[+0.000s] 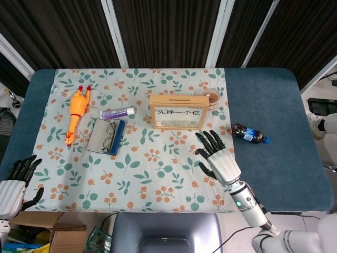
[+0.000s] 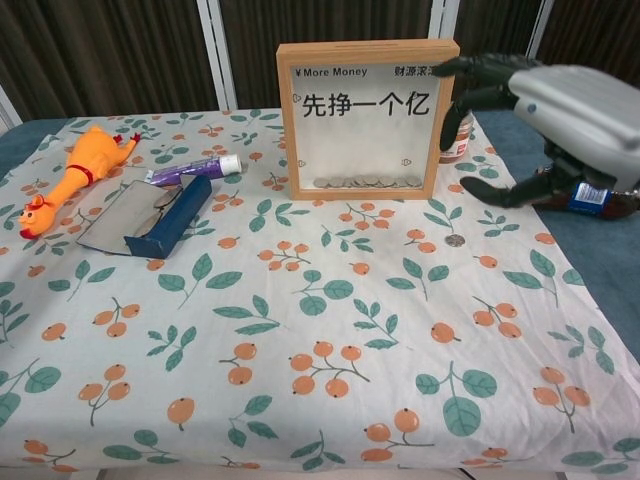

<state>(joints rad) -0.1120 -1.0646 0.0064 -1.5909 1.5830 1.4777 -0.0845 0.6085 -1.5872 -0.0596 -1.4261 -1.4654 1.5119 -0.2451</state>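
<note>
My right hand (image 1: 218, 158) hovers with its fingers spread and holds nothing, over the flowered tablecloth (image 1: 152, 174) in front and to the right of the wooden coin box (image 1: 176, 112). The chest view shows the same hand (image 2: 565, 115) raised at the right, in front of the cola bottle (image 2: 603, 194) and next to the small jar (image 2: 458, 135). A single coin (image 2: 455, 240) lies on the cloth below it. My left hand (image 1: 13, 187) hangs off the table's front left corner, fingers apart and empty.
A rubber chicken (image 1: 76, 113), a purple tube (image 1: 117, 113) and glasses on a blue case (image 1: 107, 136) lie at the left. The cola bottle (image 1: 250, 134) lies on the bare blue table (image 1: 274, 100) to the right. Coins line the box's bottom (image 2: 365, 182).
</note>
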